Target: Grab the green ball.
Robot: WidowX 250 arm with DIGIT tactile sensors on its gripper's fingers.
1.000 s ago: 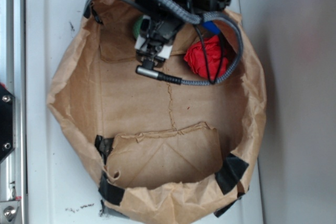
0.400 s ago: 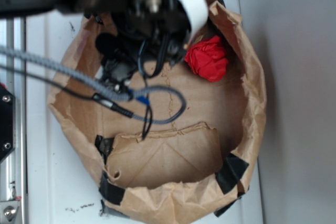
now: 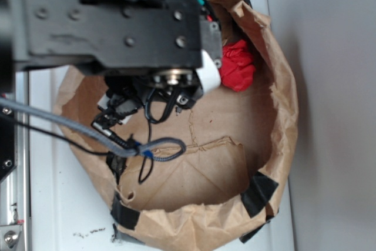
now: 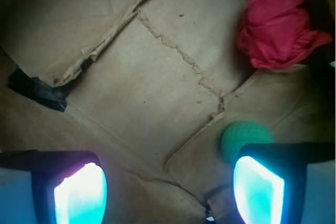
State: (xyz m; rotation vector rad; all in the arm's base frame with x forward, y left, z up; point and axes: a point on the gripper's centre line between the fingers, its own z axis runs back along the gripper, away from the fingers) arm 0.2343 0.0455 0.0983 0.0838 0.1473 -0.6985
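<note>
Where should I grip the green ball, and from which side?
Across its middle, coming straight down. The green ball is round, so any diameter should work. In the wrist view it sits on the paper floor partly behind one of the fingers, not between them; the open gripper would need recentring. The red wad lies apart.

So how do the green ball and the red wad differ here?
The green ball is a smooth, dimpled sphere; the red wad is wrinkled and irregular. In the wrist view the ball sits partly hidden behind one finger of the hand, while the wad lies in full view, farther off. Both rest on the brown paper.
</note>
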